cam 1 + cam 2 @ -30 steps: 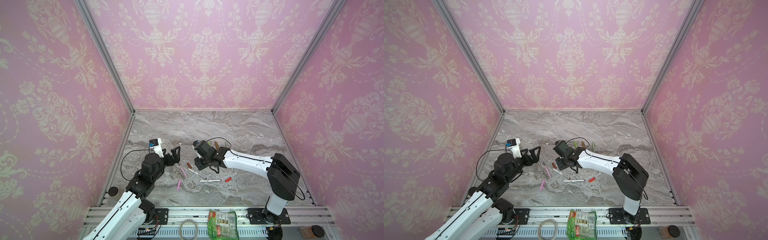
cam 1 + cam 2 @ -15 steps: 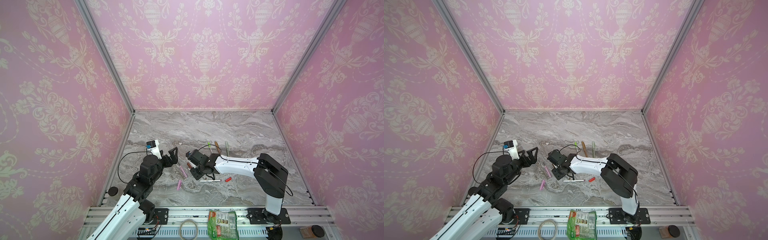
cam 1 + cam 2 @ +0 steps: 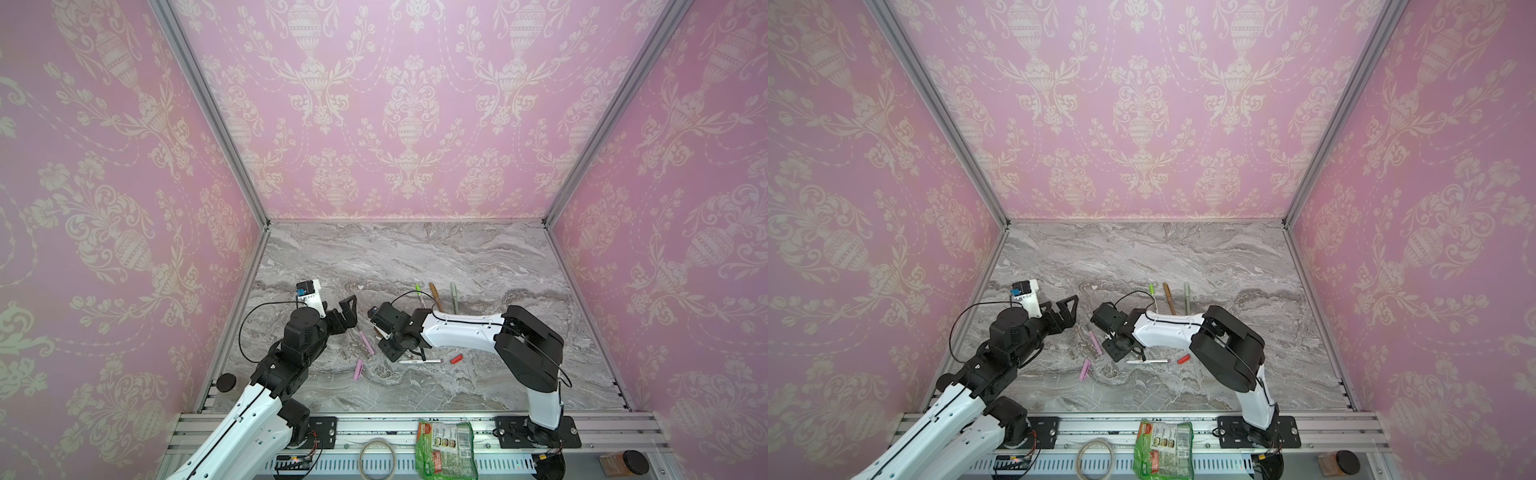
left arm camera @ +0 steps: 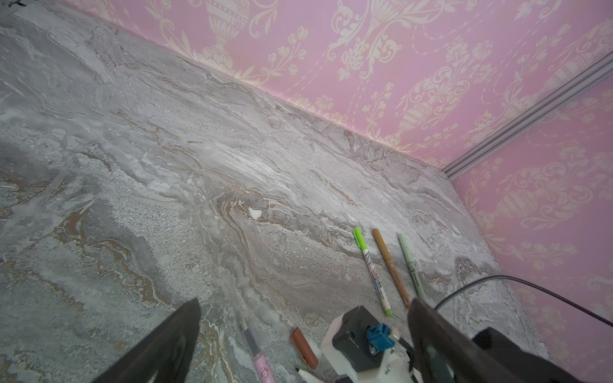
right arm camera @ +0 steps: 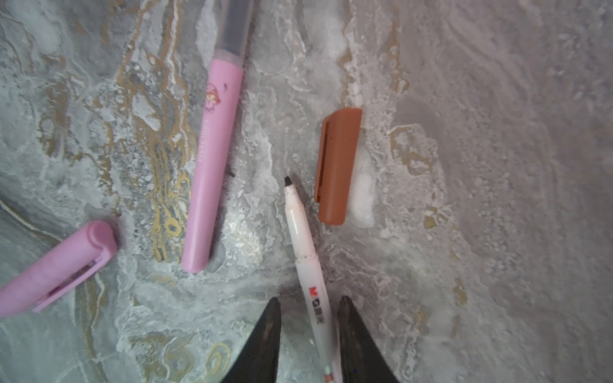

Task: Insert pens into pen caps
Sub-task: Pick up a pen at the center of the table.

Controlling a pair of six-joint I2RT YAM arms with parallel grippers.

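My right gripper (image 5: 309, 298) is down at the marble table (image 3: 415, 257) with its jaws on either side of a white pen (image 5: 300, 238) with a dark tip. A gap still shows on one side, so it is open. A brown pen cap (image 5: 336, 165) lies just beyond that tip. A pink pen (image 5: 212, 172) and a pink cap (image 5: 59, 268) lie beside it. In both top views the right gripper (image 3: 384, 340) sits just below the centre. My left gripper (image 3: 347, 316) hovers wide open and empty to its left. Another white pen (image 3: 419, 360) and a red cap (image 3: 456, 358) lie nearby.
Three pens lie side by side farther back: a green-capped white one (image 4: 371, 268), a tan one (image 4: 389, 268) and a pale green one (image 4: 411, 265). Pink walls close in three sides. A snack bag (image 3: 446, 449) and a tape roll (image 3: 376, 455) rest on the front rail.
My right arm has swung left and toward the front, come down over the white pen, and narrowed its jaws around it. The left arm has barely moved.
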